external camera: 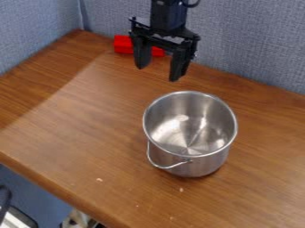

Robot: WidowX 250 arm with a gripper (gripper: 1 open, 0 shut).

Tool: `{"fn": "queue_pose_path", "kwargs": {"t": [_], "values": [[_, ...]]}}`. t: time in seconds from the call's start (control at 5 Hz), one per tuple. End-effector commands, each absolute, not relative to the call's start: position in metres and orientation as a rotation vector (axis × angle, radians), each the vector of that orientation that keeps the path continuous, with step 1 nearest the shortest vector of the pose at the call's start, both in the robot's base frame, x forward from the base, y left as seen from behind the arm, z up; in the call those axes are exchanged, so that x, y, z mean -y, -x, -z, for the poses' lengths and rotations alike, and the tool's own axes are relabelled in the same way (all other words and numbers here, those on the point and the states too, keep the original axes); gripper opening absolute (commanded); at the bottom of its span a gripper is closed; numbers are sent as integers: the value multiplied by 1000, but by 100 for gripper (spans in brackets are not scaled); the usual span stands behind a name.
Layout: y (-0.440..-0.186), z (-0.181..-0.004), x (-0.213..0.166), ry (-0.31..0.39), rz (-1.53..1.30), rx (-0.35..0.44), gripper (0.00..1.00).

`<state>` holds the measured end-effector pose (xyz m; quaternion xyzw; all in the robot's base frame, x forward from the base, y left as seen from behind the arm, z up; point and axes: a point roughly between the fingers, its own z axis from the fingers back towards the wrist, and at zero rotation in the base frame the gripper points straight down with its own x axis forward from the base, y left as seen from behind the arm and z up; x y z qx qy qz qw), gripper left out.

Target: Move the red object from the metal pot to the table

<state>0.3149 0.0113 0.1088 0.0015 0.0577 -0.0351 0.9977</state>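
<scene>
The red object (123,43) lies on the table (84,98) at the far edge, partly hidden behind the gripper's left finger. My gripper (161,69) hangs above the table just in front of it, jaws open, with nothing between them. The metal pot (190,134) stands to the front right of the gripper. Its inside shows only bare metal, and its wire handle hangs down at the front.
A blue-grey wall rises behind the table's far edge. The table's rounded corner and front edge run along the lower left, with the floor below them.
</scene>
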Motion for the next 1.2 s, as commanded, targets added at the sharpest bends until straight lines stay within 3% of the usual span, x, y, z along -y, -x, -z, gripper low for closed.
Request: {"fn": "queue_pose_path", "kwargs": {"t": [0.0, 1.0], "values": [[-325, -118, -21, -15, 81, -67, 100], [-354, -104, -68, -58, 341, -83, 100]]}}
